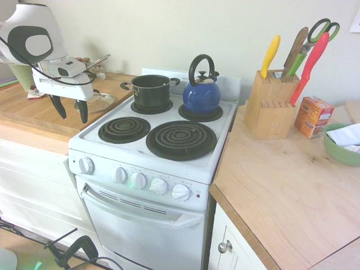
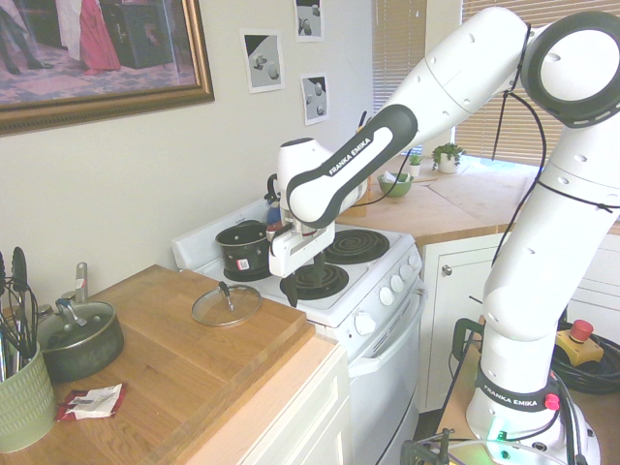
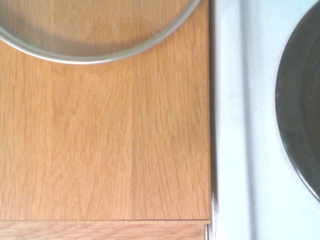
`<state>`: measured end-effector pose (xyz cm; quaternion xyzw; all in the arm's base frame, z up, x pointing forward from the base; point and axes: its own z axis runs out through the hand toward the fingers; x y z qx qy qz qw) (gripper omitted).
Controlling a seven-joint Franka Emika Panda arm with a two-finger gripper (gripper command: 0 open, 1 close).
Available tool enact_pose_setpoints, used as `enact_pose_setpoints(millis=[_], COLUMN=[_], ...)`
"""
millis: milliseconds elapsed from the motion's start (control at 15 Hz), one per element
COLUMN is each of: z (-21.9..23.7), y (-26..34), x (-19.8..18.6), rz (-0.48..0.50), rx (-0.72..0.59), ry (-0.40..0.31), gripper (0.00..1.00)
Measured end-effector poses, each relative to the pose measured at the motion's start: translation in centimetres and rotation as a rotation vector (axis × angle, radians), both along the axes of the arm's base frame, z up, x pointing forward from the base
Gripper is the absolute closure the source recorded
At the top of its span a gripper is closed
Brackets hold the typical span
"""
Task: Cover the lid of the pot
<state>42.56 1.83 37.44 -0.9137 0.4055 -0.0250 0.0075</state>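
The glass lid (image 1: 97, 102) with its silver rim lies flat on the wooden counter (image 1: 34, 115) just left of the stove; it also shows as lid (image 2: 226, 304) and, in part, as lid (image 3: 90, 30). The black pot (image 1: 151, 90) stands uncovered on the back-left burner, seen from the other side as pot (image 2: 242, 249). My gripper (image 1: 70, 109) hangs open above the counter's end, beside the lid toward the front and short of it, with nothing between its fingers. From the second exterior view the gripper (image 2: 294, 286) points downward near the seam between counter and stove.
A blue kettle (image 1: 201, 93) sits on the back-right burner next to the pot. A small dark-green lidded pot (image 2: 77, 334) and a utensil cup (image 2: 19, 407) stand further along the counter. A knife block (image 1: 270, 104) and a green bowl (image 1: 340, 147) are right of the stove (image 1: 169, 163).
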Motion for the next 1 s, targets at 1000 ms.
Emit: enact_pose_setpoints(millis=[1000], z=[4.6], y=[7.0], x=[12.9], rz=[-0.261], rx=[0.016], ry=[-0.165], gripper=[0.0])
